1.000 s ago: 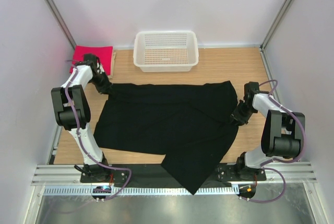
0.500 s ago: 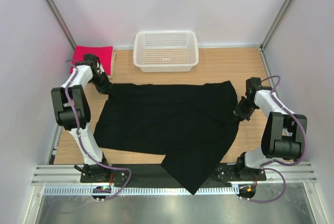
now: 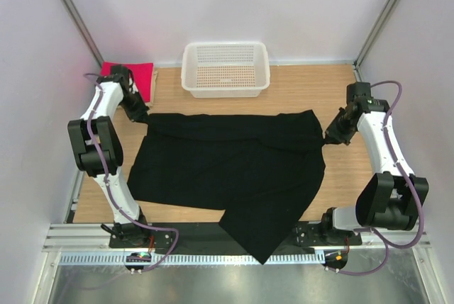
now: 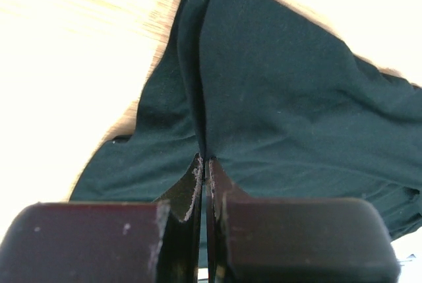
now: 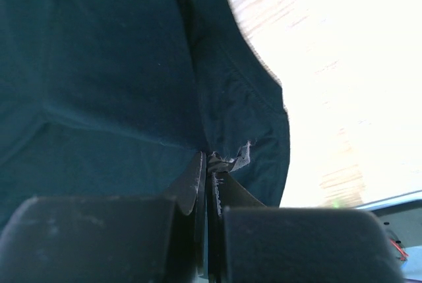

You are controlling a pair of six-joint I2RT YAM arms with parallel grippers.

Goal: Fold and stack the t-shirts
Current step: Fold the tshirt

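Observation:
The large black t-shirt [image 3: 227,169] lies spread on the wooden table, one corner hanging over the near edge. My left gripper [image 3: 144,120] is shut on its far left corner; the left wrist view shows the cloth [image 4: 283,98] pinched in a crease between the jaws [image 4: 205,161]. My right gripper [image 3: 328,137] is shut on the right edge near the far corner, the cloth [image 5: 132,65] and a small white tag [image 5: 239,159] caught at the fingertips [image 5: 208,159]. The pink-red t-shirt [image 3: 136,74] lies folded at the far left. The beige shirt is mostly hidden under it.
A white plastic mesh basket [image 3: 225,69] stands at the far middle of the table. Frame posts and pale walls close in both sides. A metal rail [image 3: 227,258] runs along the near edge by the arm bases.
The right arm has moved away from the near edge with the shirt's right edge, pulling the shirt's far edge straighter and tauter.

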